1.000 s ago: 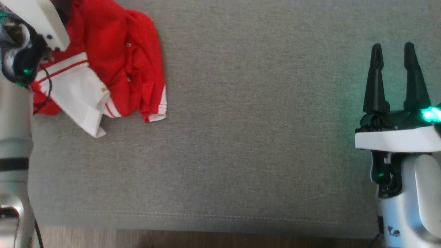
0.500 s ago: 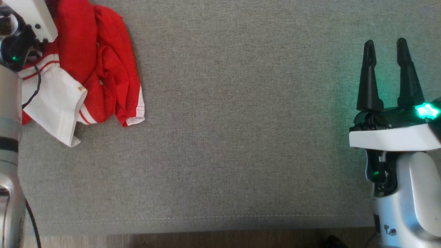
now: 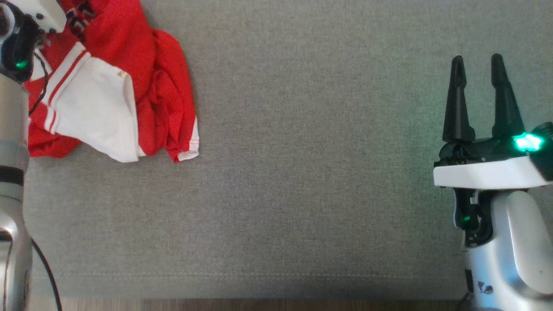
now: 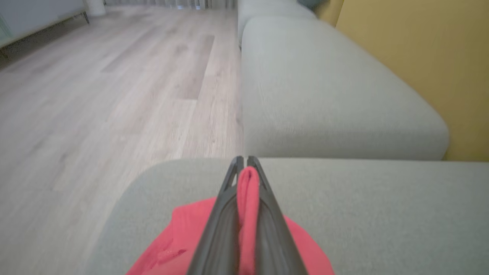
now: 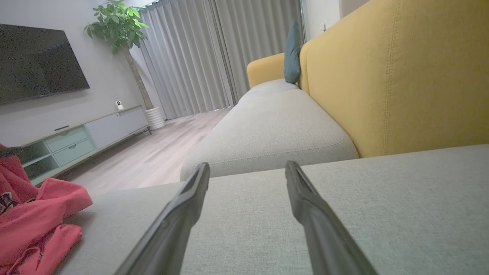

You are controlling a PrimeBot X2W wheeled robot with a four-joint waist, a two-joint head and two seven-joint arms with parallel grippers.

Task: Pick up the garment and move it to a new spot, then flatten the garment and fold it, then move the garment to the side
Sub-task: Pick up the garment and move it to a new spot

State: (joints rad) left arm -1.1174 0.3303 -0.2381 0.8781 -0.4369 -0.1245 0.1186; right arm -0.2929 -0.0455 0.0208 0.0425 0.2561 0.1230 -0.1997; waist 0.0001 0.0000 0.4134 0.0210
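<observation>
A grey sofa seat [image 5: 267, 126] meets a yellow backrest [image 5: 401, 76]. Far off are a pale wood floor [image 4: 95, 95], grey curtains [image 5: 198, 57], a wall TV [image 5: 34, 65], a potted plant [image 5: 114, 26] and a low cabinet [image 5: 76, 141].

Between my left gripper's [image 4: 244, 165] closed jaws I see one red fold of the garment [image 4: 248, 198]. The cloth under the fingers is hidden from me, and behind the jaws it runs off the bottom edge. On the head camera my left arm [image 3: 13, 129] covers part of it and the top edge crops it. Its dark print [image 3: 80, 21] is too small to read. Well left of my right gripper's [image 5: 247, 168] jaws, the frame edge cuts it again.
</observation>
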